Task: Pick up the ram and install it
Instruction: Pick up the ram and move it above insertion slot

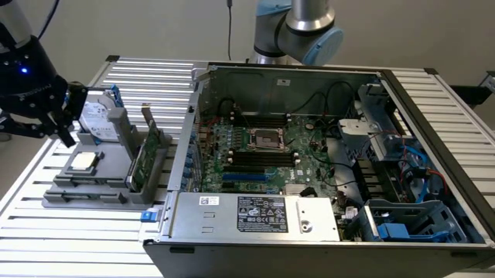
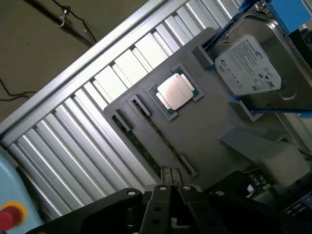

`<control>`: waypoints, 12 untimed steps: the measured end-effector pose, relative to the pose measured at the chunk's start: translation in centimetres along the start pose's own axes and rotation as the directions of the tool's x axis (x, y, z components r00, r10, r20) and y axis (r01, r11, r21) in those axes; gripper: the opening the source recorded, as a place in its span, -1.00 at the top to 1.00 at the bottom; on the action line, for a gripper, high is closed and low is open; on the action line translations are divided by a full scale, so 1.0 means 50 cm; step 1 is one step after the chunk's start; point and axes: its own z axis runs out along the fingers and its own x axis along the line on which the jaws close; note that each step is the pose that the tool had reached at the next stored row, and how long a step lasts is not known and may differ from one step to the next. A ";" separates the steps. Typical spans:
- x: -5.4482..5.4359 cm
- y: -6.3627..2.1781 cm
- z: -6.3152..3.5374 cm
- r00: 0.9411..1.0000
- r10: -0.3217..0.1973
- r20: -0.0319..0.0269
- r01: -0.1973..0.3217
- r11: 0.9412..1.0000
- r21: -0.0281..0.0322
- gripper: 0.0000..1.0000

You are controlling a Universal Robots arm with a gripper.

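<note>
The ram (image 2: pixel 162 140) is a thin dark green stick standing on edge in a slot of the grey holder (image 2: pixel 204 126), with a second like stick (image 2: pixel 139 146) in the slot beside it. My gripper (image 2: pixel 170 191) hovers above the end of these slots, fingers together and holding nothing. In the exterior view the gripper (image 1: pixel 65 132) hangs over the back-left part of the grey holder (image 1: pixel 93 197), above the table. The open computer case (image 1: pixel 325 162) lies on the exterior view's right, its motherboard showing black memory slots (image 1: pixel 267 156) beside the processor socket (image 1: pixel 265 138).
On the holder sit a processor chip (image 2: pixel 174 91), a grey hard drive with blue rails (image 2: pixel 248 68) and an upright green expansion card (image 1: pixel 148 152). The case's metal wall (image 1: pixel 189 133) stands between holder and motherboard. A red button (image 2: pixel 9 217) shows at the table's edge.
</note>
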 end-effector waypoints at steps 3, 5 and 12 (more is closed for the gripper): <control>0.000 0.000 0.002 0.999 -0.054 -0.001 0.054 0.999 -0.001 0.79; 0.000 0.000 0.004 0.996 -0.090 -0.001 0.090 0.996 -0.002 0.79; 0.000 0.000 0.009 0.976 -0.216 -0.005 0.216 0.976 -0.009 0.79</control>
